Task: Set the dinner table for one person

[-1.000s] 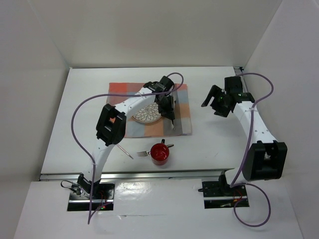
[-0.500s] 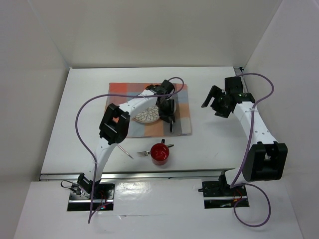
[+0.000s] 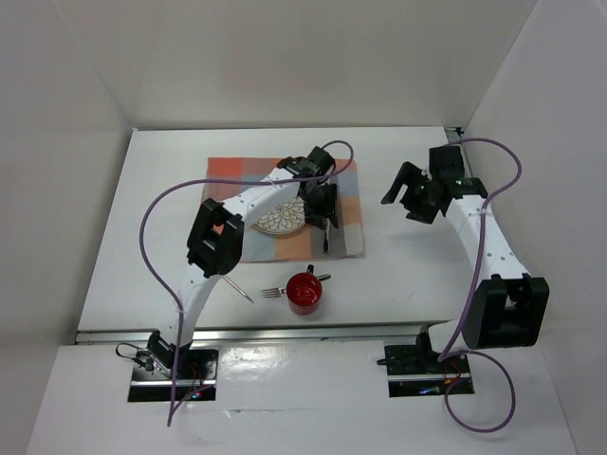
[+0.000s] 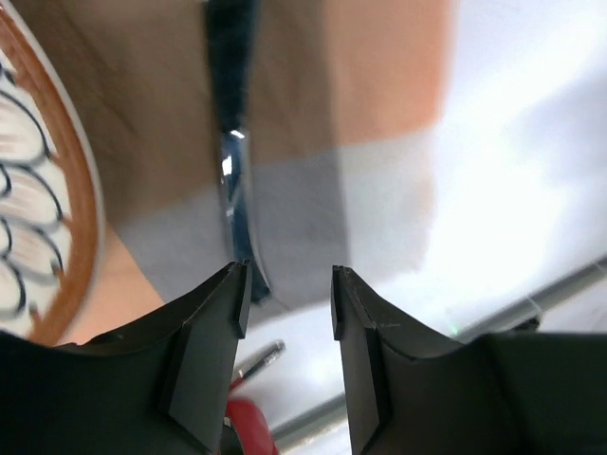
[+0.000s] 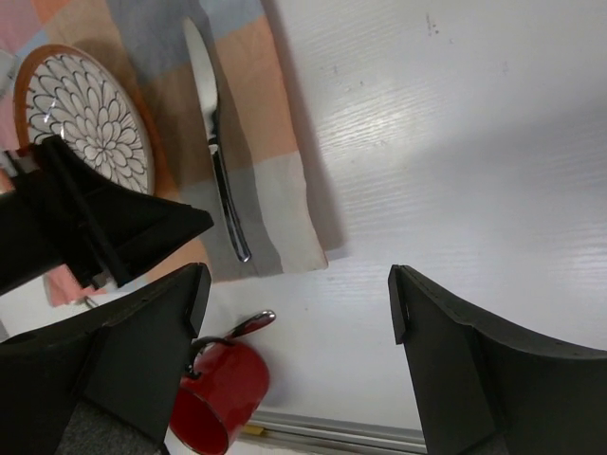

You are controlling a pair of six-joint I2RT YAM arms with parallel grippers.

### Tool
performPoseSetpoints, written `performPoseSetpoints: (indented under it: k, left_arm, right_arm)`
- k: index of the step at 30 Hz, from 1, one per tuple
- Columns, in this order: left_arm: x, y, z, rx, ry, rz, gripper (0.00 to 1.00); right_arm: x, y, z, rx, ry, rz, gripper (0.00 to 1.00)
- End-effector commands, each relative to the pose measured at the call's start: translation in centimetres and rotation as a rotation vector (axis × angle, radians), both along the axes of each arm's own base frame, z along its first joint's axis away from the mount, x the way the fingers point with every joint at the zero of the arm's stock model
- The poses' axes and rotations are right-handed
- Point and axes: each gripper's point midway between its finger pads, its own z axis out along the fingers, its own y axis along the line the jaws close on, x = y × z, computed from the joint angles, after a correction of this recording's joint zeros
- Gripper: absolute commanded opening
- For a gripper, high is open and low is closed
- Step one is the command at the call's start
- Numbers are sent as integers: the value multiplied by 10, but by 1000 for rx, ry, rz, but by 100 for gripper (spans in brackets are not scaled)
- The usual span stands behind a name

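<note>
Dinner table (image 3: 408, 284), top view: spans the whole work area. Checked cloth (image 3: 349, 239) laid mid-table, plate (image 3: 280, 220) and knife (image 3: 326, 243) on it. Fork (image 3: 273, 293) and red mug (image 3: 305, 292) off the cloth, to place. Roughly half done.
Left wrist: left gripper (image 4: 289, 284) apart over the knife handle, clamping nothing.
Right wrist: right gripper (image 5: 296, 284) wide apart, empty.

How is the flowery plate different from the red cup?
The plate is flat and white, with a dark petal pattern and an orange-brown rim; the cup is deeper and plain red. The plate lies on the checked cloth; the cup stands off the cloth, on the bare white table. Both are round.
</note>
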Motion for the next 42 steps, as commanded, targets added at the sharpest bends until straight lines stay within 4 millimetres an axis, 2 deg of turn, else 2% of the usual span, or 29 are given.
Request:
performPoseSetpoints:
  k: [1,2,3,4,5,6,7,8,9,10,11,13,14,15,16,17,18,19,21,22,23,26,29,37,38,42]
  left_arm:
    - [0,-8,112,-114,-199,-60,55]
    - [2,-2,126,-104,-239,-51,55]
    - [0,6,157,-112,-307,-55,55]
    - [2,18,171,-100,-340,-35,55]
    - [2,38,170,-45,-342,4,55]
    - [10,60,177,-25,-364,45,55]
    - [5,82,200,-27,-400,81,55]
    - [3,103,188,18,-376,117,55]
    - [9,133,191,37,-378,180,55]
    - [5,152,191,55,-372,213,55]
    - [-8,174,193,76,-374,249,55]
    - [-12,215,193,114,-379,327,55]
    - [-17,227,193,119,-376,351,55]
    - [-27,242,193,132,-386,373,55]
    - [-29,260,191,142,-381,416,55]
    - [-33,269,189,148,-376,436,55]
    - [-38,277,181,158,-361,452,55]
    - [-42,289,186,158,-374,486,55]
    - [-46,297,183,155,-370,507,55]
    - [-50,300,177,158,-355,503,55]
    - [-51,305,181,156,-366,517,55]
    - [-54,304,173,146,-337,512,55]
    - [-57,305,172,146,-337,512,55]
    - [-63,305,164,151,-323,510,55]
    - [-64,305,160,155,-314,509,55]
    - [-63,304,162,144,-320,506,55]
  right_arm:
    - [-3,9,9,41,-37,56,88]
    - [-4,13,9,49,-36,71,88]
    - [-4,20,11,56,-45,93,88]
    - [-5,27,8,67,-34,114,87]
    - [-3,35,11,76,-53,138,87]
    - [-5,50,10,84,-51,185,87]
    - [-6,62,8,92,-48,222,87]
    - [-7,73,6,83,-55,265,87]
    - [-14,95,7,82,-57,350,87]
    - [-18,109,3,86,-52,401,87]
    - [-24,120,3,82,-54,443,87]
    - [-39,147,-4,48,-46,532,88]
    - [-44,155,-4,40,-47,556,90]
    - [-53,160,-13,30,-26,578,90]
    - [-63,170,-18,9,-19,613,91]
    - [-70,173,-15,0,-33,628,91]
    - [-81,174,-27,-13,6,634,92]
    - [-90,177,-28,-9,11,647,92]
    - [-109,187,-35,1,39,679,92]
    - [-125,192,-47,-6,79,697,92]
    - [-133,196,-52,-3,99,706,92]
    - [-157,204,-63,-6,139,711,91]
    - [-159,214,-70,7,135,693,88]
    - [-155,224,-88,-5,152,673,68]
    - [-156,221,-92,-17,156,667,62]
    - [-156,221,-92,-27,152,658,45]
